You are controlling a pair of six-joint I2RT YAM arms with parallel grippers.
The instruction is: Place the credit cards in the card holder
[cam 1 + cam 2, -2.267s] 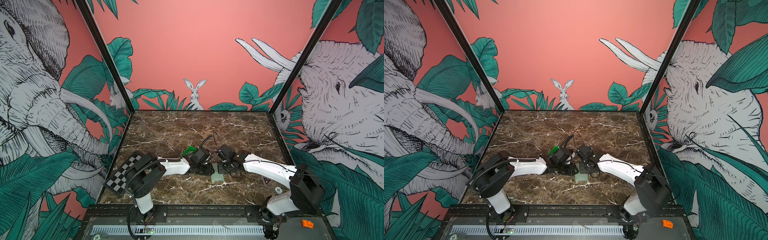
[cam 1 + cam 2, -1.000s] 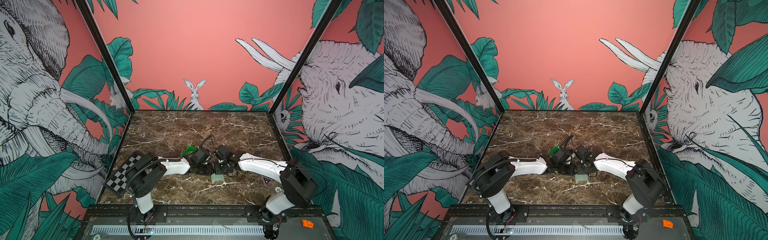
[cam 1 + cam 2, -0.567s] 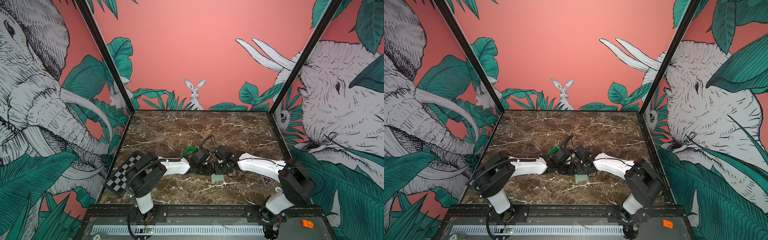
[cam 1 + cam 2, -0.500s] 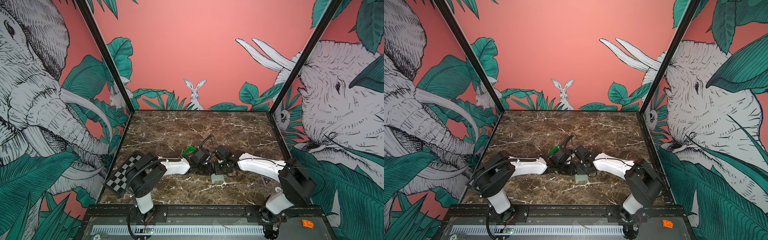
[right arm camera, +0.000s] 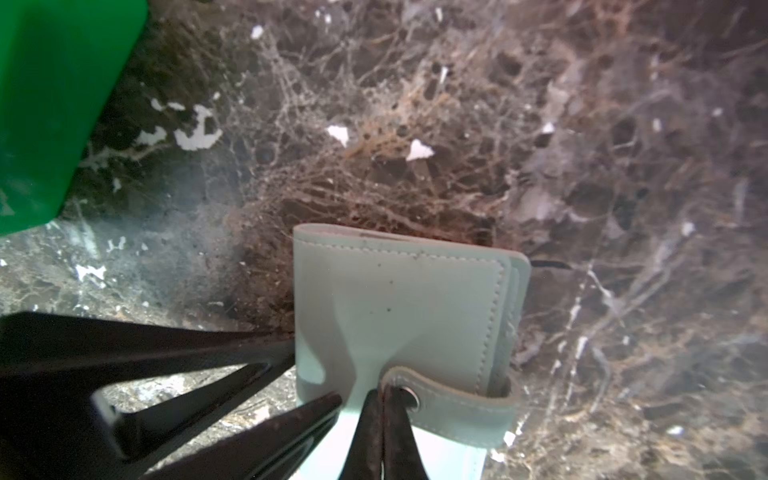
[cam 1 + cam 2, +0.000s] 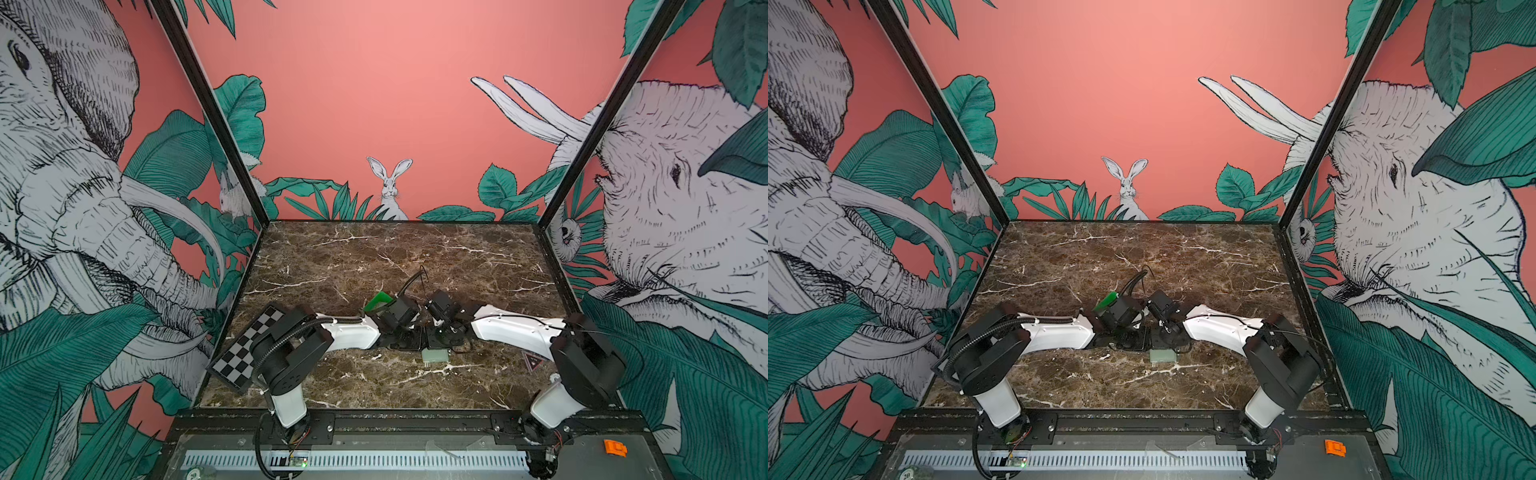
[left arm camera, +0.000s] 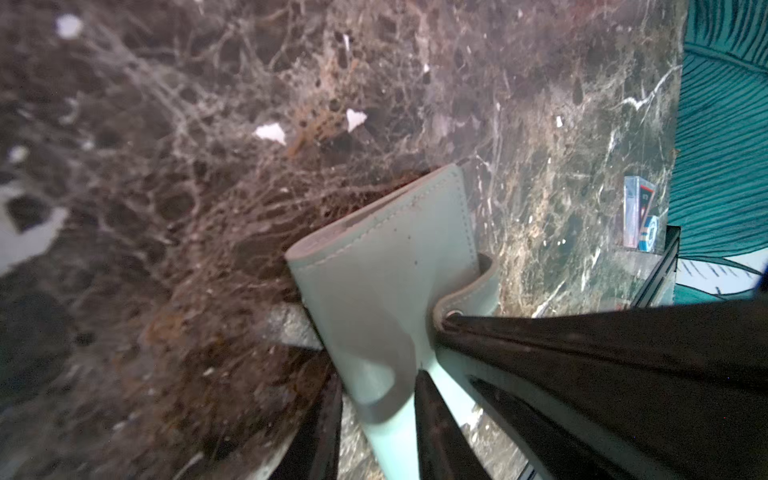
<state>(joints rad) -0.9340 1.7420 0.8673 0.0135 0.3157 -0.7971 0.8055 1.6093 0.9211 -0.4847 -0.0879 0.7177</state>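
The left gripper (image 7: 376, 386) clamping the closed card holder (image 7: 386, 266), the right gripper (image 5: 382, 395) pinched together, tips touching the snap strap (image 5: 457, 407).

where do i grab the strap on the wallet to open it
Probably take the strap by its rounded free end at the snap, coming in flat over the top of the wallet. That end lies on top with a lip showing; the rest wraps tight round the edge.

A small round tag (image 6: 193, 474) on the frame below the bench's front edge reads "20". A red triangular sticker (image 6: 533, 360) near the bench's right edge bears marks too small to read.
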